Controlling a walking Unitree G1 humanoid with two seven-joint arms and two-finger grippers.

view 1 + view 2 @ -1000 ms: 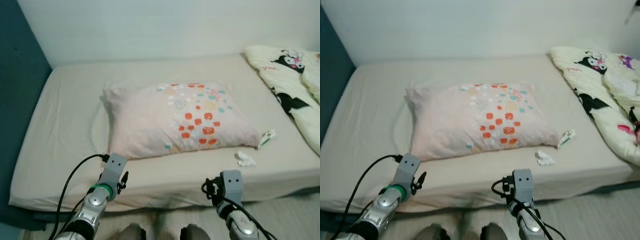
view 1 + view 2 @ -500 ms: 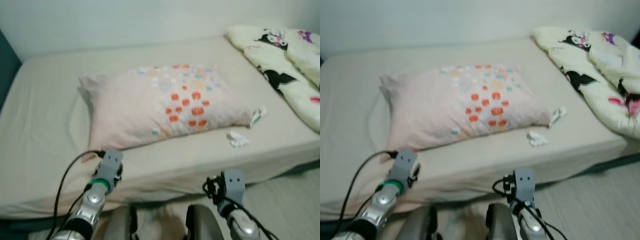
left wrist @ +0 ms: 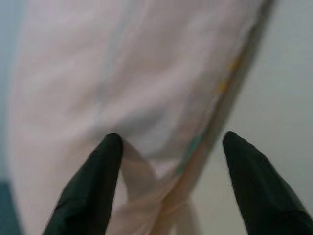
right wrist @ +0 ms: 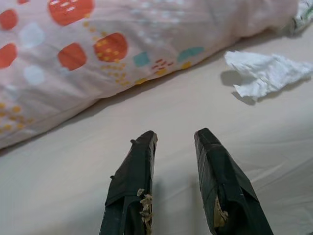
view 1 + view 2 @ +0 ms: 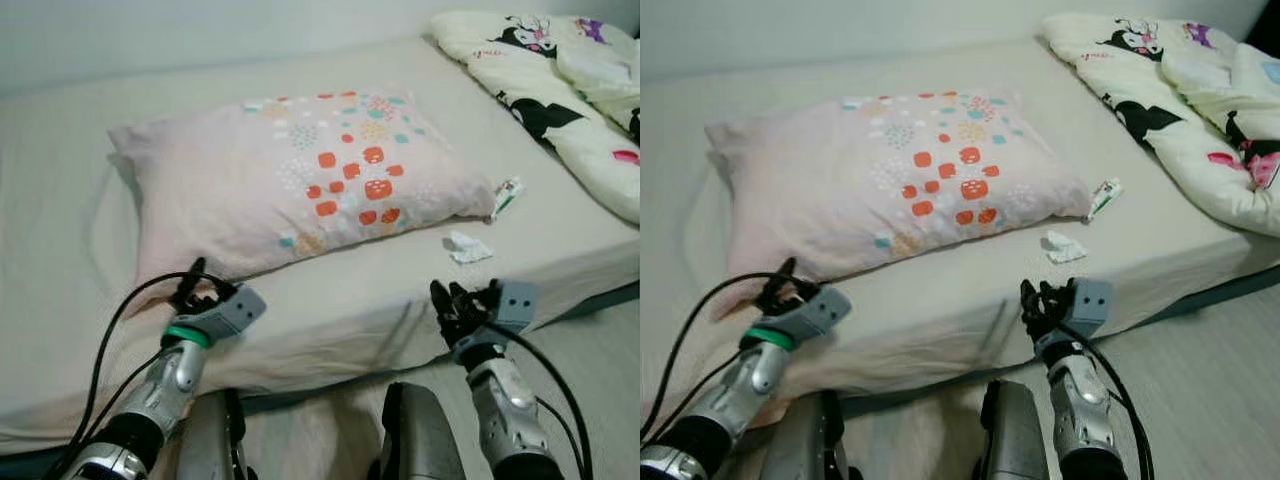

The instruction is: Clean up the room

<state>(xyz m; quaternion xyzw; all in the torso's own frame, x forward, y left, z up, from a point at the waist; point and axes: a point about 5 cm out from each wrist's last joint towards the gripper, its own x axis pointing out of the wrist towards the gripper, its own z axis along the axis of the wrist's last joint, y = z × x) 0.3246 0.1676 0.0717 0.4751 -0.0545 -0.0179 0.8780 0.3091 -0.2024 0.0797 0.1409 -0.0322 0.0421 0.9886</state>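
A pink pillow [image 5: 300,180] with orange and teal spots lies across the beige bed [image 5: 60,200]. Off its right corner lie a crumpled white tissue [image 5: 467,246] and a small green-and-white wrapper [image 5: 507,195]. My left gripper [image 5: 195,290] is at the pillow's near left corner, open, and the blurred pillow edge [image 3: 122,73] lies just beyond its fingertips. My right gripper [image 5: 455,300] is level with the sheet at the bed's front edge, open by a narrow gap with nothing in it. The tissue [image 4: 266,73] lies a short way past it, to its right.
A cream blanket [image 5: 560,110] with black cartoon figures is heaped at the bed's far right. Light wood-look floor [image 5: 600,340] runs along the bed's front. My own legs [image 5: 415,440] stand against the bed's front edge.
The camera has come closer to the bed and turned right. Both arms have come down and reached forward, the left to the pillow's corner, the right to the sheet near the tissue.
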